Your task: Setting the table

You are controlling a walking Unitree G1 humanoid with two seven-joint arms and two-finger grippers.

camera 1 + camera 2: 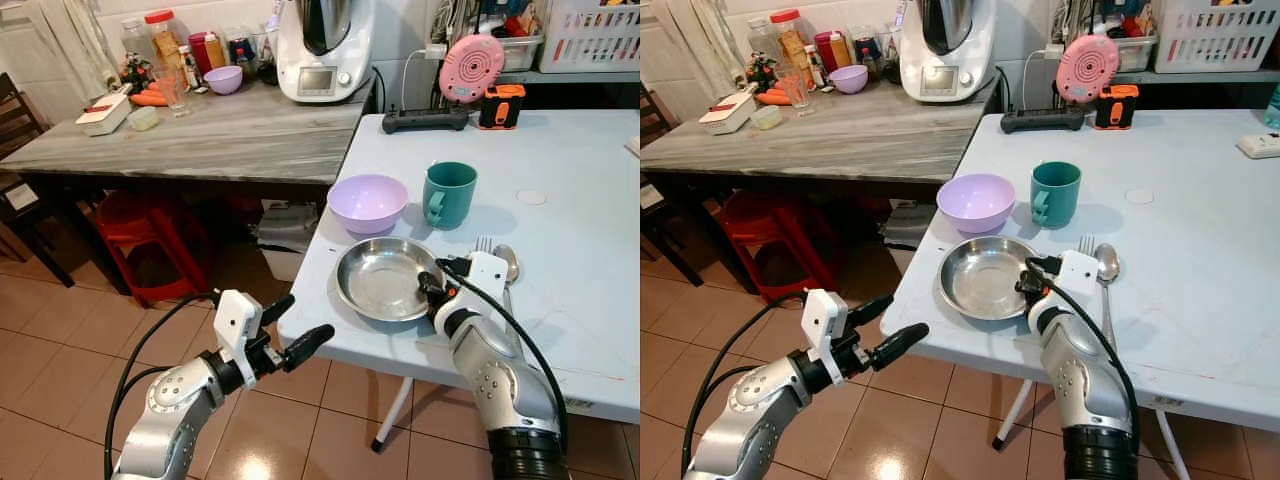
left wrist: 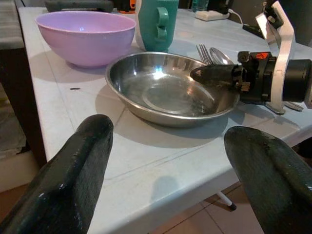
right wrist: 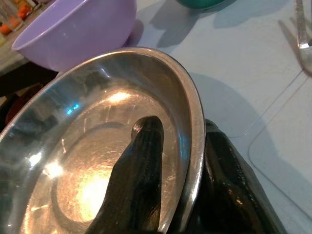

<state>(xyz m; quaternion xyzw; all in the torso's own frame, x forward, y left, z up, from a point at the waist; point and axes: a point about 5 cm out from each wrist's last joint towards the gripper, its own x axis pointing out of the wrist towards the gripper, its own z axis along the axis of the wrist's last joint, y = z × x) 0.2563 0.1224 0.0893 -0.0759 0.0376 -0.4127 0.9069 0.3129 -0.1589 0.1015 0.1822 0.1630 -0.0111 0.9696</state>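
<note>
steel plate [image 1: 385, 278] sitting near the front edge of white table [image 1: 590, 250], pinched at its right rim by right gripper [image 1: 432, 284]: one black finger [image 3: 139, 180] lying inside the dish, the other under the rim outside, clamped on the metal. appearing to be the placing or squaring of the plate in the setting, judged from the grip alone. keeping the plate low and level while sliding or setting it, since a one-sided rim pinch is likely to let a shallow dish tip; letting go only once the base is lying flat; drawing the fingers straight back off the rim to avoid dragging the plate toward the table edge.

left gripper [image 1: 290, 335] hovering off the table's front edge, left of the plate, fingers spread apart and holding nothing.

lying just right of the plate, beside the right wrist: fork [image 1: 484, 244] and spoon [image 1: 507, 262], side by side; taking care not to sweep them with the forearm.

containers, relative to the plate:
- plate: holding nothing, only reflections.
- purple bowl [image 1: 367, 203]: just behind the plate, nearly touching; looking empty.
- teal mug [image 1: 449, 195]: behind and right, upright, handle facing forward-left; inside not visible enough to tell.
- small purple bowl [image 1: 223, 79]: well apart, far behind-left on grey counter [image 1: 220, 135]; contents not discernible.
</note>
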